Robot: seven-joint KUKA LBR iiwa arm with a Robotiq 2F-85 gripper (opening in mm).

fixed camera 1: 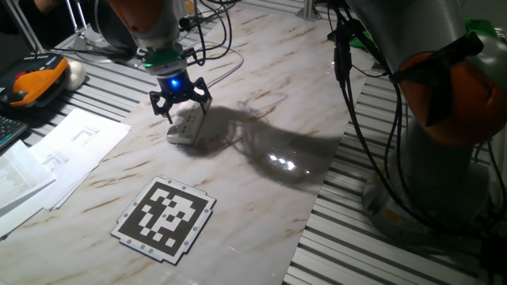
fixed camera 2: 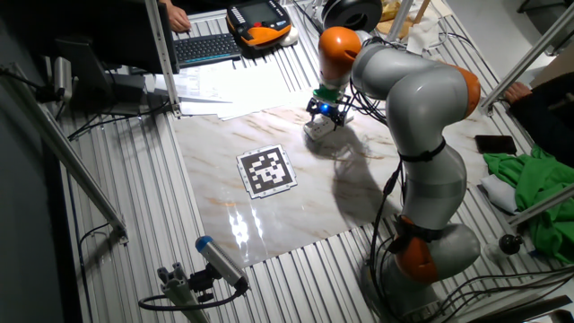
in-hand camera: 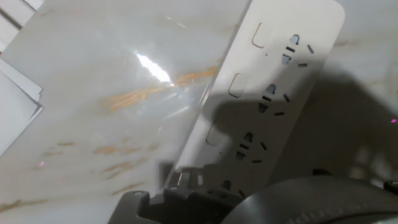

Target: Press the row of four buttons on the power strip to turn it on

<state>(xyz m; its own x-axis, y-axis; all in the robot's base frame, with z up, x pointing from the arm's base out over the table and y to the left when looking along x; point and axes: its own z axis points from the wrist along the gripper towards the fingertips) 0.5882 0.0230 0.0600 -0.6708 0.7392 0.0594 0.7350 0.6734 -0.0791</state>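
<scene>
The white power strip (fixed camera 1: 185,127) lies on the marble table top, also seen in the other fixed view (fixed camera 2: 317,130). My gripper (fixed camera 1: 186,112) hangs right over its middle, fingers spread with the strip showing between them; it is small under the arm in the other fixed view (fixed camera 2: 326,114). In the hand view the power strip (in-hand camera: 273,106) runs diagonally, with three rectangular buttons (in-hand camera: 236,85) showing along its left edge beside the dark socket holes. A grey fingertip (in-hand camera: 185,180) sits at the strip's near end, where a fourth button would be hidden.
A black-and-white marker board (fixed camera 1: 166,218) lies in front of the strip. Papers (fixed camera 1: 55,150) and a keyboard edge are at the left, and an orange-black pendant (fixed camera 1: 36,79) at the far left. The arm's base and cables (fixed camera 1: 428,134) stand at the right.
</scene>
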